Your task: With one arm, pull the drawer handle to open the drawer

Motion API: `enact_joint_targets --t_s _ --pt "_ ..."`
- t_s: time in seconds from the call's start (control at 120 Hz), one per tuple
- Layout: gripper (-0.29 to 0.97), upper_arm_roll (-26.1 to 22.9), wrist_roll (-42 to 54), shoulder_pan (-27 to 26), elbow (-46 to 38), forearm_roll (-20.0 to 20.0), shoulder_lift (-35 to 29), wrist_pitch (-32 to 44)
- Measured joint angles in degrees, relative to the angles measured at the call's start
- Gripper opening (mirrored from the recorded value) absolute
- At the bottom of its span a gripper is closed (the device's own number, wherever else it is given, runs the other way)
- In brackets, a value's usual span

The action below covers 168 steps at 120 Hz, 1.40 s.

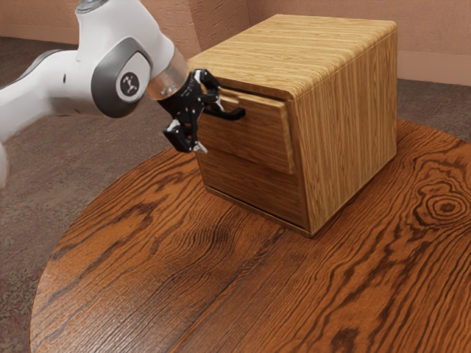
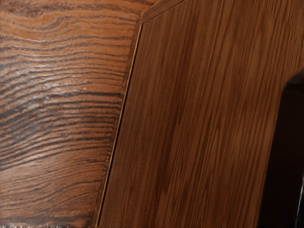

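Round wooden table [image 1: 221, 294] — drawer handle [image 1: 232, 113] right by the fingers [image 1: 210, 110]

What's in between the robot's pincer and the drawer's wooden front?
The black handle is there. In the exterior view it sticks out from the drawer front, and the pincer is right at its end.

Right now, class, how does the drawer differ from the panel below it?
The drawer juts out from the cabinet; the panel sits further back. The drawer carries a black handle; the panel shows none. Both have the same light wood grain.
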Motion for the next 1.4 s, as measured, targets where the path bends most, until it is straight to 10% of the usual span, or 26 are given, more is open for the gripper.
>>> enact_joint_targets --t_s 1.017,1.233,1.4 --pt "0.67 3.4 -1.4 1.5 -35.2 5.1 -33.1 9.0" --pt "0.67 -15.7 -2.0 13.9 -34.4 5.8 -39.5 6.8" --pt "0.68 -23.0 -2.4 13.6 -10.7 4.0 -28.5 -15.1"
